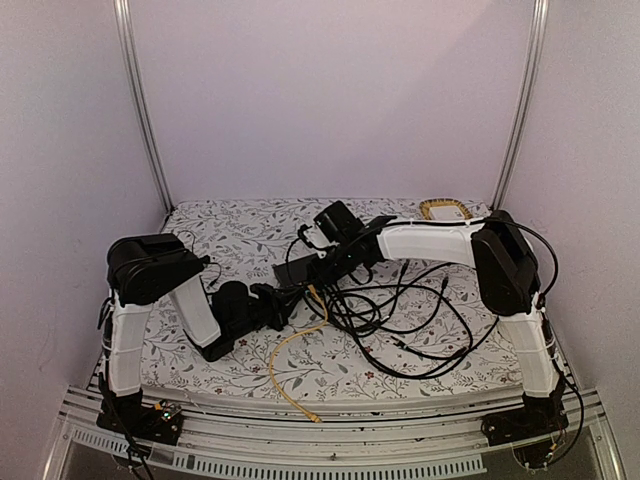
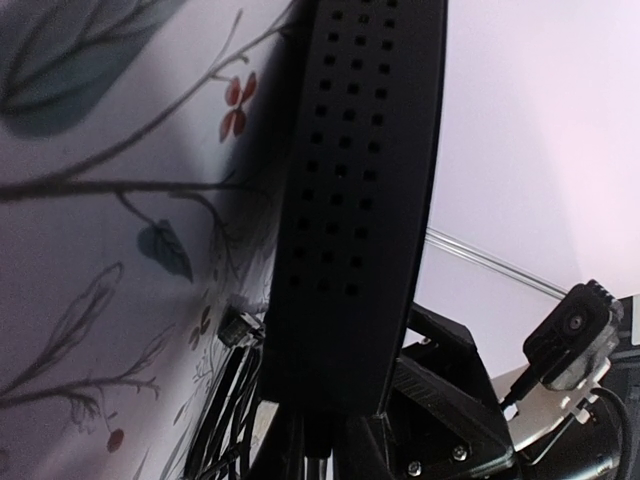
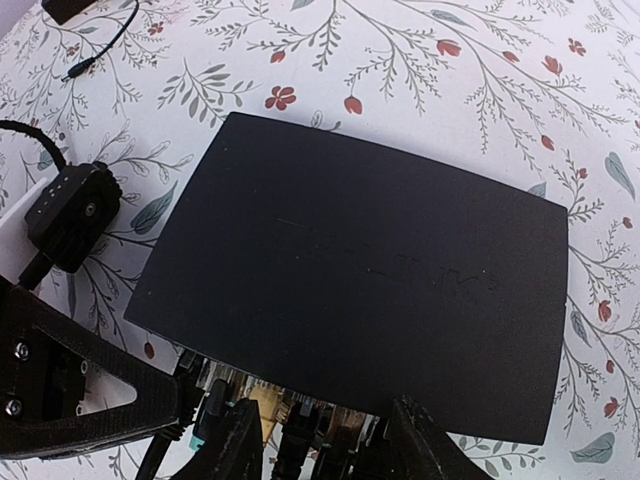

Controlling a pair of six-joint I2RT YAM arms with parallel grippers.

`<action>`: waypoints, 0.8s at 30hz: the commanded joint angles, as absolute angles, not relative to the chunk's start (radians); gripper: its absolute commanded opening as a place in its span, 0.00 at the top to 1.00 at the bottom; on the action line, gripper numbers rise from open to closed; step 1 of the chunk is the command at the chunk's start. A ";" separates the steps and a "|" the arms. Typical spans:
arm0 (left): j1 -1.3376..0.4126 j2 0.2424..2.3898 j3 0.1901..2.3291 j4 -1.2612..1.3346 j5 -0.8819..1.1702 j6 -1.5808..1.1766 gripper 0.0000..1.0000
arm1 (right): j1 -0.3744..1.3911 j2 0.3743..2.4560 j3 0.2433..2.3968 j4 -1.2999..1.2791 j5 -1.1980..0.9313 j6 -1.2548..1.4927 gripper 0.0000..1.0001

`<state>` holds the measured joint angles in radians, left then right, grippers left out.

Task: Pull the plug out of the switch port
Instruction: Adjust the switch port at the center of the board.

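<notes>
Step in hand: approach to the plug, not yet pulled; plugs (image 3: 293,430) sat in the port row along the near long edge of the switch (image 3: 350,300).
Switch position: lay flat on the floral cloth (image 3: 450,90) near mid-table, under the right wrist.
Right gripper (image 3: 325,445): fingers apart, one on each side of the plugged cables at the port edge; no clamp seen on any plug.
Left gripper (image 1: 278,303): fingers together at the switch's left end; grip on anything could not be told, with the perforated side wall (image 2: 360,200) filling the middle of the left wrist view.
Next move, as judged: close on one plug body, then draw straight out along the port axis, switch braced.
Edges: port edge crowded by both grippers.
Open room: black cable tangle (image 1: 400,320) to the right, yellow cable (image 1: 285,365) toward the near edge; bare cloth behind the switch.
</notes>
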<state>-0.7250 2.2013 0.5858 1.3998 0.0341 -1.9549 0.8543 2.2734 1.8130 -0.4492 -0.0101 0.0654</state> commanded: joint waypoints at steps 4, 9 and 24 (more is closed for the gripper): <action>-0.706 2.330 0.494 1.024 0.041 -1.974 0.92 | 0.879 2.291 1.781 -0.478 0.055 0.034 0.53; -0.705 2.332 0.497 1.024 0.044 -1.974 0.93 | 0.897 2.297 1.769 -0.471 0.110 0.011 0.53; -0.700 2.347 0.502 1.046 0.077 -1.948 0.96 | 0.914 2.390 1.858 -0.477 0.216 -0.028 0.52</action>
<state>-0.7231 2.2112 0.5835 1.4220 0.0505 -1.9488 0.9058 2.3024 1.8313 -0.4335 0.1749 -0.0162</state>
